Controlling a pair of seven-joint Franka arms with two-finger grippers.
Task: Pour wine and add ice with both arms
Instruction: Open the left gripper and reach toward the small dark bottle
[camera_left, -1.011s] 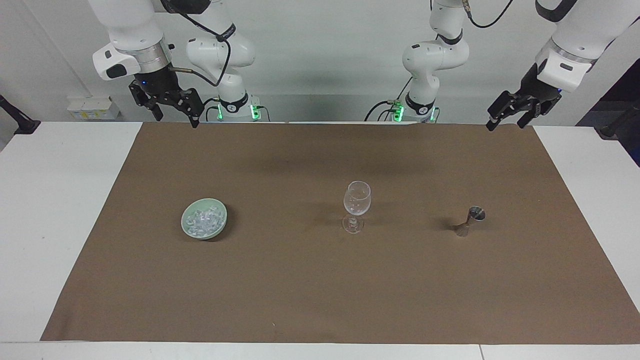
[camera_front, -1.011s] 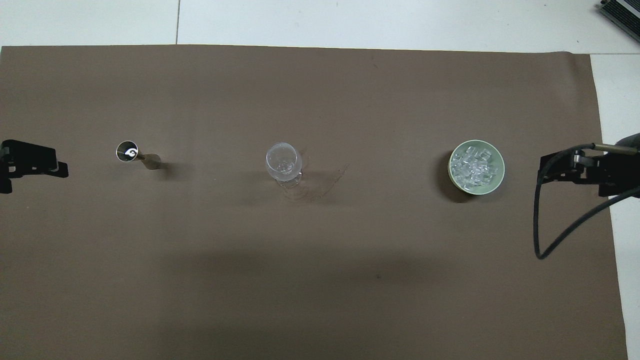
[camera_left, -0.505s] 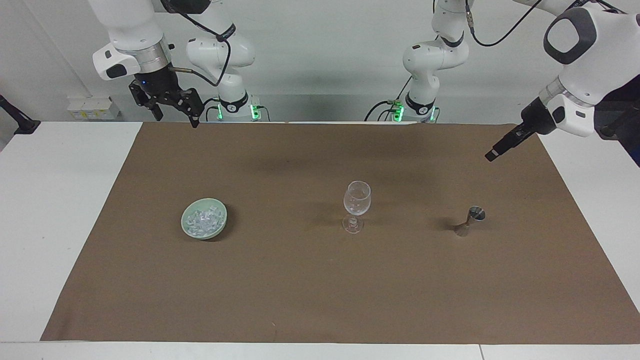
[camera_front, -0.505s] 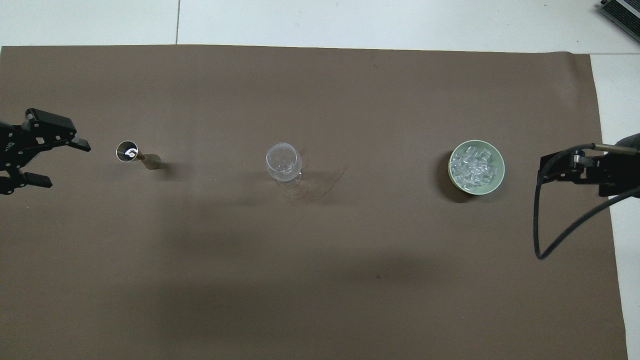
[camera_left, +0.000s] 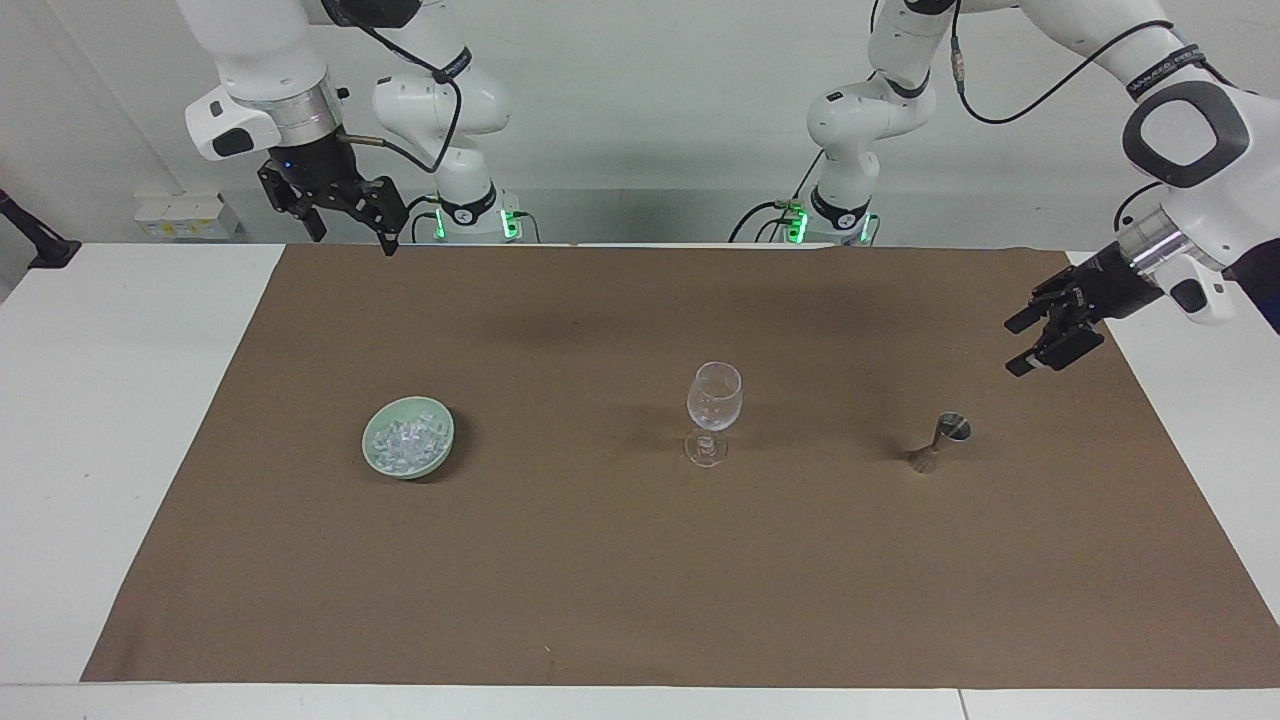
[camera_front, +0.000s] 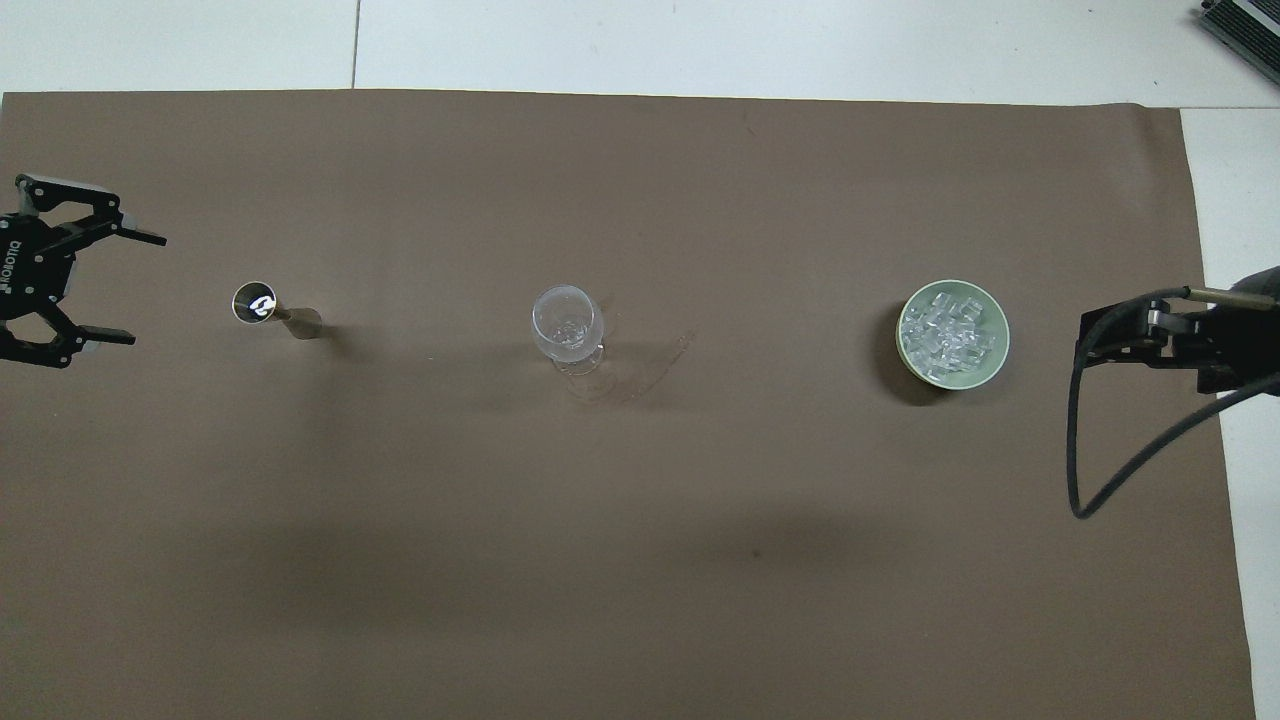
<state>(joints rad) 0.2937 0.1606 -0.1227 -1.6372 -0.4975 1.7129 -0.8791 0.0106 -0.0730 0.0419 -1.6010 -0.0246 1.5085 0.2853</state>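
A clear stemmed wine glass (camera_left: 714, 400) (camera_front: 567, 325) stands upright mid-mat. A small metal jigger (camera_left: 945, 435) (camera_front: 262, 303) stands toward the left arm's end; its top cup glints, and I see no wine I can name. Ice (camera_left: 405, 440) (camera_front: 945, 335) is heaped in a pale green bowl (camera_left: 443, 452) (camera_front: 1003, 340) toward the right arm's end. My left gripper (camera_left: 1015, 347) (camera_front: 145, 290) hangs open and empty over the mat beside the jigger, apart from it. My right gripper (camera_left: 355, 238) (camera_front: 1082, 342) waits open and empty, high over the mat's edge beside the bowl.
A brown mat (camera_left: 640, 560) covers most of the white table (camera_left: 120, 400). A black cable (camera_front: 1090, 480) loops down from the right wrist over the mat's end. The arms' bases (camera_left: 470, 215) stand at the table's robot edge.
The left arm has swung down and out over the mat toward the jigger, turning its open gripper sideways. The right arm, glass, jigger and bowl have not moved.
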